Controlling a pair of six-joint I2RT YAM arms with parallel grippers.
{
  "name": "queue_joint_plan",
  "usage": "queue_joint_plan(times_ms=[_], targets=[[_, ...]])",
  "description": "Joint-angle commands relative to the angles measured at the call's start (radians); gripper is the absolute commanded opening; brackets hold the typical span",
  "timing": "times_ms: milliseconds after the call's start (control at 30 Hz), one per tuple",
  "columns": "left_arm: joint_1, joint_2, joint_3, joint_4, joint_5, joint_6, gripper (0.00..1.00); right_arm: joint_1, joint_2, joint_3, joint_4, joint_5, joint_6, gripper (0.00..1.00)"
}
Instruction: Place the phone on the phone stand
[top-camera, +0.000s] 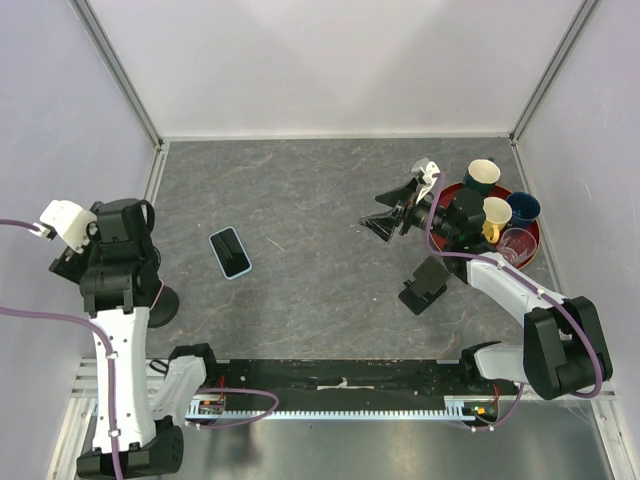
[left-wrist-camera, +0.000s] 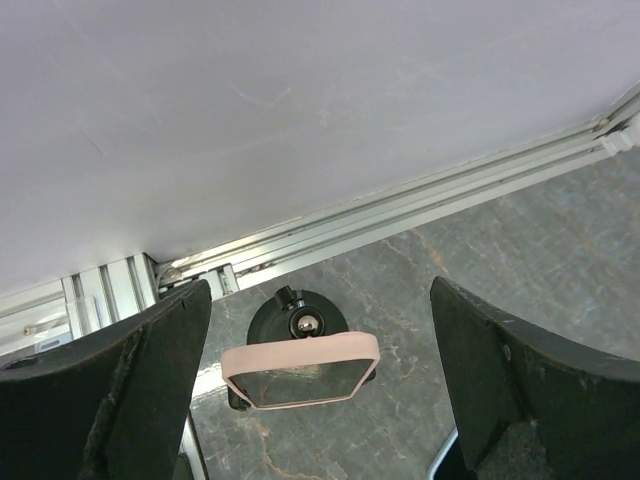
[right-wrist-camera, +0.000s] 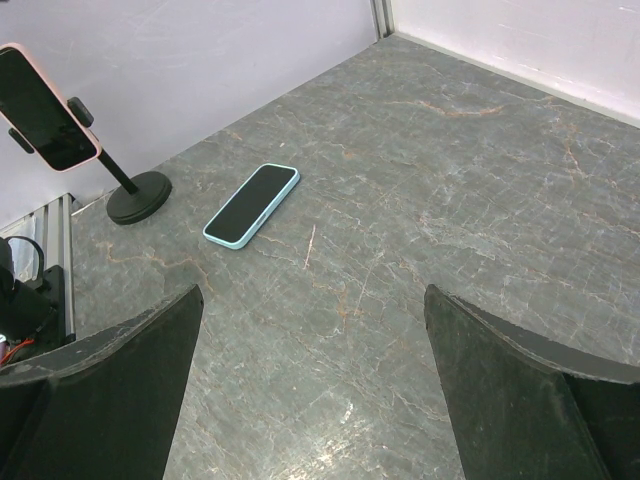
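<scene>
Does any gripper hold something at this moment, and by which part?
Nothing is held. Both the left gripper and the right gripper have open jaws; the phone sits on the phone stand, clear of them.

phone stand (top-camera: 168, 305) mostly under left arm (top-camera: 115, 275), phone (right-wrist-camera: 45, 110) corner seemingly cropped

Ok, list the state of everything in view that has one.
Pink phone: mounted on the stand, tilted, screen dark.
Stand: upright, carrying the pink phone.
Blue phone: lying flat, screen up, dark.
Left end effector: open, empty.
Right end effector: open, empty.
</scene>
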Motion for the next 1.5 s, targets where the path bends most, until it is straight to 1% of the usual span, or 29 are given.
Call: queue_joint_plan(times_ms=[0,67,100,167,200,233,300,333,367,433,467,500,567,600,633,700,767,800,867,900,967,1000,1067,1100,1133,1233,1300,1367,1467], targets=[[-0.001,0.013,0.136,-0.039,-0.047,-0.044,0.96,-0.002,0.004,0.003,0.061,-0.024,0.007,0.98],[-0.009,0.024,0.209,-0.035,-0.052,-0.006,0.94,-0.003,0.009,0.005,0.063,-0.022,0.008,0.98],[-0.019,0.036,0.232,0.002,-0.037,0.023,0.91,-0.003,0.012,0.005,0.063,-0.022,0.008,0.98],[-0.033,0.044,0.263,0.071,0.089,0.144,0.87,-0.003,0.016,0.008,0.063,-0.019,0.01,0.98],[-0.042,0.053,0.263,0.103,0.153,0.176,0.85,-0.002,0.016,0.008,0.061,-0.016,0.01,0.98],[-0.047,0.056,0.262,0.156,0.302,0.199,0.84,-0.003,0.021,0.011,0.055,-0.015,0.01,0.98],[-0.067,0.079,0.243,0.198,0.466,0.239,0.84,-0.003,0.024,0.014,0.05,-0.01,0.007,0.98],[-0.079,0.088,0.236,0.235,0.603,0.247,0.84,-0.002,0.027,0.017,0.04,-0.001,0.002,0.98],[-0.098,0.1,0.216,0.247,0.658,0.262,0.84,-0.003,0.032,0.02,0.034,0.007,-0.001,0.98],[-0.206,0.143,0.207,0.264,0.738,0.281,0.84,-0.003,0.039,0.024,0.009,0.03,-0.007,0.98],[-0.251,0.157,0.194,0.292,0.758,0.317,0.84,-0.003,0.041,0.029,-0.002,0.089,-0.007,0.98],[-0.348,0.169,0.185,0.31,0.779,0.341,0.84,-0.003,0.044,0.032,-0.017,0.126,-0.006,0.98],[-0.45,0.209,0.148,0.386,0.851,0.408,0.84,-0.003,0.044,0.058,-0.09,0.213,-0.015,0.98],[-0.531,0.228,0.138,0.41,0.889,0.43,0.84,-0.005,0.044,0.069,-0.118,0.246,-0.016,0.98],[-0.58,0.291,0.124,0.448,1.042,0.46,0.84,-0.003,0.041,0.095,-0.178,0.301,0.016,0.98],[-0.616,0.344,0.133,0.485,1.187,0.464,0.84,-0.003,0.033,0.116,-0.256,0.404,0.042,0.98],[-0.639,0.424,0.156,0.507,1.242,0.457,0.84,-0.003,0.027,0.158,-0.339,0.502,0.086,0.98],[-0.647,0.45,0.163,0.51,1.265,0.459,0.84,-0.003,0.024,0.173,-0.438,0.619,0.105,0.98],[-0.67,0.497,0.185,0.511,1.279,0.473,0.84,-0.003,0.015,0.231,-0.55,0.718,0.157,0.98],[-0.674,0.502,0.185,0.514,1.287,0.479,0.83,-0.003,0.012,0.266,-0.668,0.796,0.177,0.98],[-0.687,0.495,0.151,0.53,1.287,0.496,0.83,-0.003,-0.013,0.287,-0.768,0.888,0.235,0.98],[-0.687,0.482,0.127,0.565,1.284,0.499,0.83,-0.003,-0.024,0.291,-0.858,0.948,0.252,0.98],[-0.688,0.452,0.034,0.606,1.278,0.513,0.83,0.004,-0.073,0.279,-0.94,1.029,0.308,0.98],[-0.688,0.418,0.001,0.626,1.263,0.52,0.83,0.012,-0.091,0.273,-1.024,1.065,0.356,0.98],[-0.688,0.403,-0.054,0.658,1.25,0.529,0.83,0.029,-0.144,0.243,-1.055,1.129,0.375,0.98],[-0.688,0.375,-0.087,0.657,1.214,0.49,0.83,0.059,-0.278,0.154,-1.141,1.226,0.448,0.98],[-0.688,0.364,-0.083,0.658,1.265,0.48,0.83,0.07,-0.341,0.114,-1.201,1.264,0.488,0.98],[-0.688,0.343,-0.083,0.665,1.278,0.467,0.83,0.079,-0.404,0.112,-1.261,1.306,0.53,0.98],[-0.688,0.315,-0.088,0.668,1.283,0.454,0.83,0.09,-0.415,0.156,-1.321,1.309,0.568,0.98]])
